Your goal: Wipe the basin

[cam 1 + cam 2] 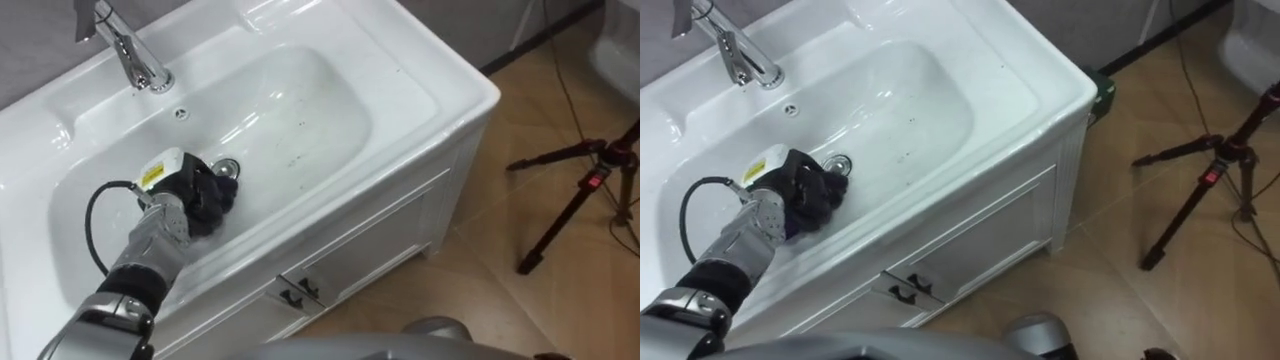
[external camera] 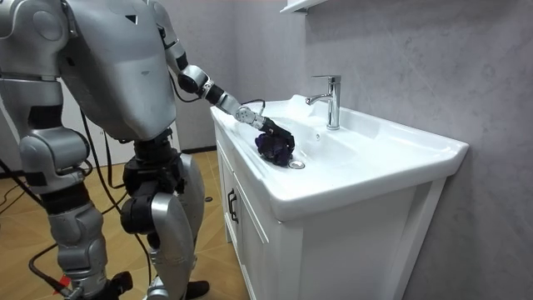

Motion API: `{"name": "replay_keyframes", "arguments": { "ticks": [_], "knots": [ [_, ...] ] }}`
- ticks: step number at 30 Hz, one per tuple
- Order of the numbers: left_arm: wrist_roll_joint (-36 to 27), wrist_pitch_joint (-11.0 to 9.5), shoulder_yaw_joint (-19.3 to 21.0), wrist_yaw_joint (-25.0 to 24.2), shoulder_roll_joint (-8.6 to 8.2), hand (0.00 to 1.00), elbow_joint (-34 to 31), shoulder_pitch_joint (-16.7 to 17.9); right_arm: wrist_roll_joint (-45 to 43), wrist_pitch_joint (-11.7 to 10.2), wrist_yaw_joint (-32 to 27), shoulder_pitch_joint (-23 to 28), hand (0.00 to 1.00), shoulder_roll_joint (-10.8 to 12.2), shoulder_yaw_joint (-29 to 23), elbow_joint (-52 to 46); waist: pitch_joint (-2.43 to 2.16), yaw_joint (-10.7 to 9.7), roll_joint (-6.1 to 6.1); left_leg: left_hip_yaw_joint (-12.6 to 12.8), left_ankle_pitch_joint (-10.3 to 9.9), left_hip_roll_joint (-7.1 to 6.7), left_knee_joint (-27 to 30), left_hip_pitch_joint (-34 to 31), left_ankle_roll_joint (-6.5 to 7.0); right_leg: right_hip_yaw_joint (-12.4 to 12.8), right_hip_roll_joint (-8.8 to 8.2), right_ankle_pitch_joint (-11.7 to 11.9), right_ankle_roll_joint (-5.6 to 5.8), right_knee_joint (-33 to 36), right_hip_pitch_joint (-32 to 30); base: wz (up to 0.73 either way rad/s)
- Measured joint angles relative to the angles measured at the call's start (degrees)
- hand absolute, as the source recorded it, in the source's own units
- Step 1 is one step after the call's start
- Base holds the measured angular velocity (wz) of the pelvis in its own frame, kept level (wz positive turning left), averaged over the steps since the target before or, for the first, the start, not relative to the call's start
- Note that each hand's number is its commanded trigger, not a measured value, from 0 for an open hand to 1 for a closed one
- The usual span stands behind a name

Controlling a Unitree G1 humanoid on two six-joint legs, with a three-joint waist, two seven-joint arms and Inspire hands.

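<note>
In the left eye view the left hand [image 1: 172,185] is low in the white ceramic basin [image 1: 310,90], at about 8 o'clock of the bowl. Its fingers are clenched round a dark bunched wiping cloth [image 1: 212,200]. The cloth presses on the bowl floor, and the round metal drain [image 1: 228,168] is just beside it at 1 o'clock. I think the cloth could catch on the drain edge and be pulled out of the grasp. Because it is so bunched, it may also wipe only a narrow strip. Some small dark specks [image 1: 295,157] lie at 3 o'clock from the drain, well apart from the cloth. To reach them, the forearm must pass over the front rim and may knock on it.

In the room view the robot stands at the front of the white cabinet [image 2: 250,242]. The right hand [image 2: 83,271] hangs at the room view's left, and I cannot tell its state. The chrome faucet [image 2: 331,100] stands at the back ledge, at 2 o'clock from the cloth, and would block a wide stroke there.

In the right eye view a black tripod [image 1: 1200,190] stands on the wooden floor at 3 o'clock, away from the work.
</note>
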Motion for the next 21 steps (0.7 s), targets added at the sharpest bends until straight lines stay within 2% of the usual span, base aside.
{"name": "replay_keyframes", "arguments": {
  "ticks": [6,8,14,17,21],
  "knots": [
    [0.90,0.12,-0.09,0.66,-0.69,1.00,1.26,0.02,0.26,0.38,-0.31,0.98,0.00,0.54,0.00,-0.78,0.11,-0.32,-0.18,1.42,0.00,0.11,-0.41,1.11,0.00,1.16,0.30,0.02,0.04,0.01,0.56,-0.09],
    [0.88,0.13,-0.19,1.57,-1.03,1.00,2.00,0.02,0.35,0.56,-0.39,1.35,0.00,1.00,0.00,-0.59,0.31,-0.61,-0.48,1.43,0.00,0.11,-0.46,1.60,0.00,1.16,0.39,0.01,0.04,-0.06,1.02,0.00],
    [-0.38,0.78,-0.08,2.52,-1.95,1.00,2.72,-0.21,0.08,2.63,-0.19,2.38,0.00,1.74,0.05,-0.98,0.26,-1.88,-0.97,1.78,0.00,0.10,-0.57,2.05,0.00,1.40,0.26,0.04,0.17,-0.46,1.31,0.00],
    [-1.78,1.16,-0.63,2.43,-2.76,1.00,2.38,-1.05,0.12,3.64,-0.05,2.10,0.00,1.77,0.07,-0.41,0.26,-2.88,-1.36,2.17,0.00,0.10,-0.45,1.91,0.00,1.44,0.18,0.15,0.34,-0.56,1.25,0.00],
    [-7.36,1.21,-3.62,2.40,-4.64,1.00,1.08,-3.36,1.82,4.20,0.01,2.17,0.00,2.08,0.21,-0.47,0.24,-4.05,-1.63,2.81,0.00,0.06,-0.47,1.74,0.01,1.44,0.29,0.43,0.55,-0.87,1.24,0.00]
  ]
}}
